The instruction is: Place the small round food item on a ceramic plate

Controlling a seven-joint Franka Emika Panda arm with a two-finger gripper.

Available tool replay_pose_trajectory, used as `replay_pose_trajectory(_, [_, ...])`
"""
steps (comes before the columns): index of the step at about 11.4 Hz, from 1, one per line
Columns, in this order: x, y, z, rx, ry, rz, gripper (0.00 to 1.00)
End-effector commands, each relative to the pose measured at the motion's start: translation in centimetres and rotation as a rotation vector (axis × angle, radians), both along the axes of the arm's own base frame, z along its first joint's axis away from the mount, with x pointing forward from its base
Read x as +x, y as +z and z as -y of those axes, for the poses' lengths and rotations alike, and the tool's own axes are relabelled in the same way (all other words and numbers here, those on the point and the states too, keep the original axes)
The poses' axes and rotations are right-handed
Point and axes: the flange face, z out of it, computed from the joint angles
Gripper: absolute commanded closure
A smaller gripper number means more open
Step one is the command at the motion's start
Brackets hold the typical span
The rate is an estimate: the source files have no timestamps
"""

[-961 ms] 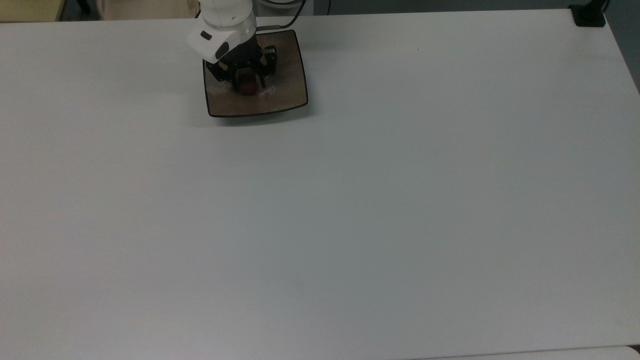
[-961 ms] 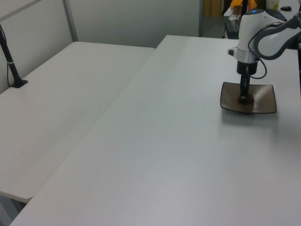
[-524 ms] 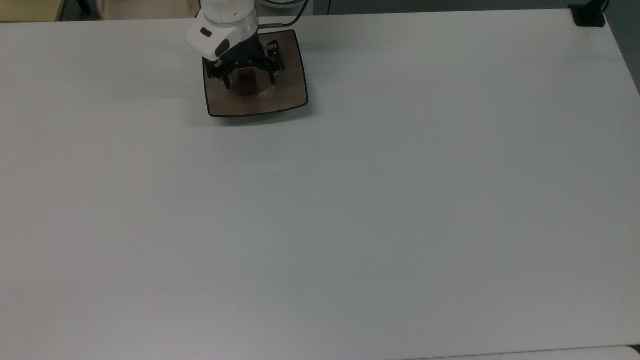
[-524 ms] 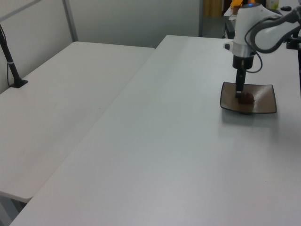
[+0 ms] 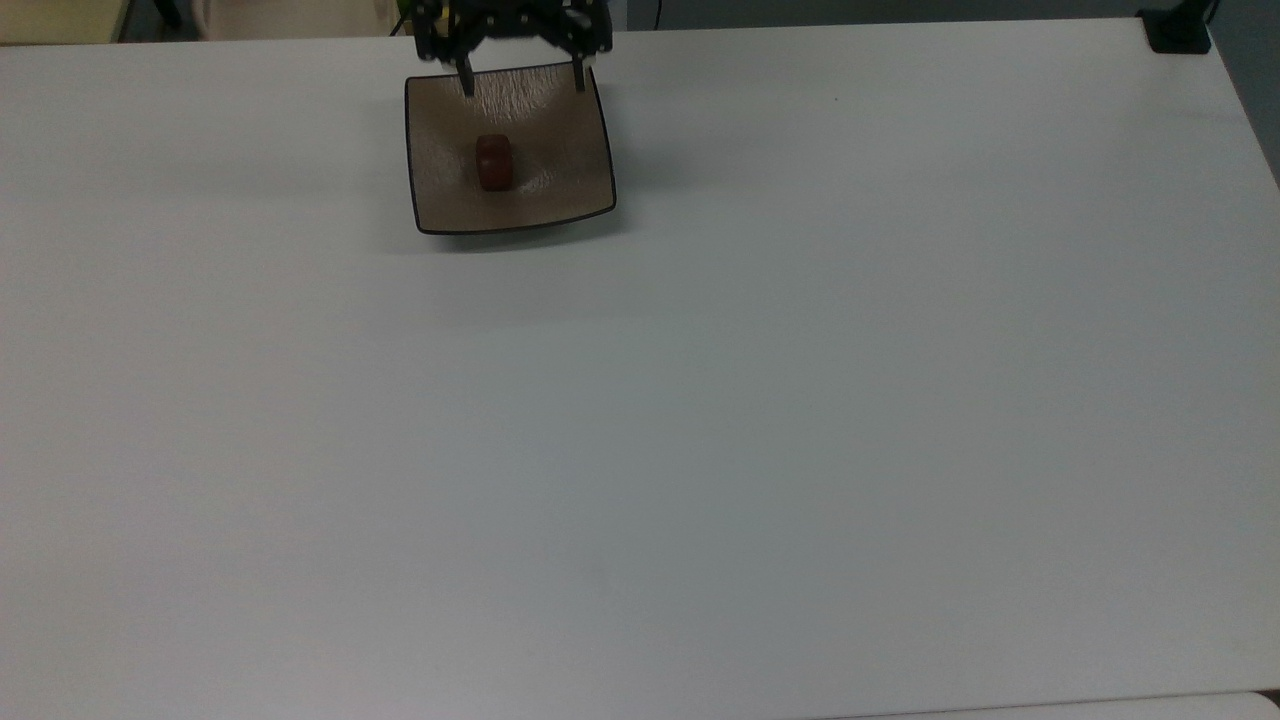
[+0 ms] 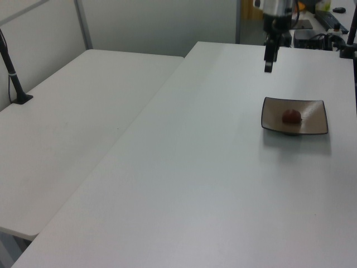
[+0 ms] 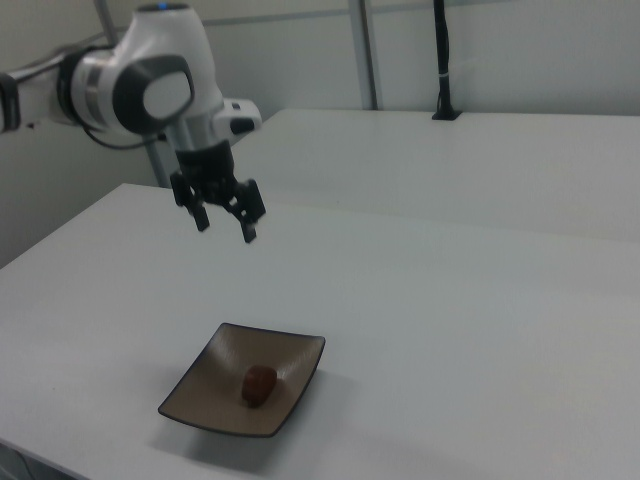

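In the top view, you see the plate (image 5: 510, 150) near the upper edge of the white table (image 5: 700, 400), toward the top view's left. The food lump (image 5: 494, 162) lies in the plate's dipped centre, loose, with nothing touching it. Your gripper (image 5: 520, 78) is at the top edge of the picture, over the plate's far rim; its two dark fingers (image 5: 466, 80) are spread wide, one near each far corner of the plate, and they hold nothing.

In the left view, the plate (image 6: 312, 120) sits at the left view's right side of the table (image 6: 195, 167), and the food lump (image 6: 291, 116) rests in the middle of it. Your gripper (image 6: 269, 58) hangs well above the table, up and toward the left view's left of the plate, clear of both plate and lump. From this side the fingers line up, so you cannot judge their gap here. A second white table (image 6: 67, 123) stands beside the first, with a dark post (image 6: 12, 72) at its far left.

In the right view, the plate (image 7: 290, 375) is near the bottom, with the food lump (image 7: 259, 384) in its hollow. Your gripper (image 7: 226, 222) hangs high above it on the white arm (image 7: 150, 80), fingers (image 7: 248, 228) splayed apart and empty.
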Motion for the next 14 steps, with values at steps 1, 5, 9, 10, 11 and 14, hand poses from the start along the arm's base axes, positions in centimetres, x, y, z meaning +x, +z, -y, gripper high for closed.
replay_pose_trajectory(1, [-0.2, 6.1, -0.1, 0.008, -0.040, -0.019, 0.00])
replay_pose_trajectory(5, [-0.9, 10.2, 0.3, 0.011, -0.052, -0.023, 0.00])
replay_pose_trajectory(9, [0.8, 10.3, 0.0, 0.010, 0.095, 0.078, 0.00])
replay_pose_trajectory(10, [1.4, 10.4, 0.4, 0.010, 0.103, 0.111, 0.00])
replay_pose_trajectory(11, [1.3, 10.3, 0.5, 0.015, 0.101, 0.103, 0.00])
replay_pose_trajectory(14, [1.3, 10.6, 0.7, 0.060, 0.093, 0.117, 0.00])
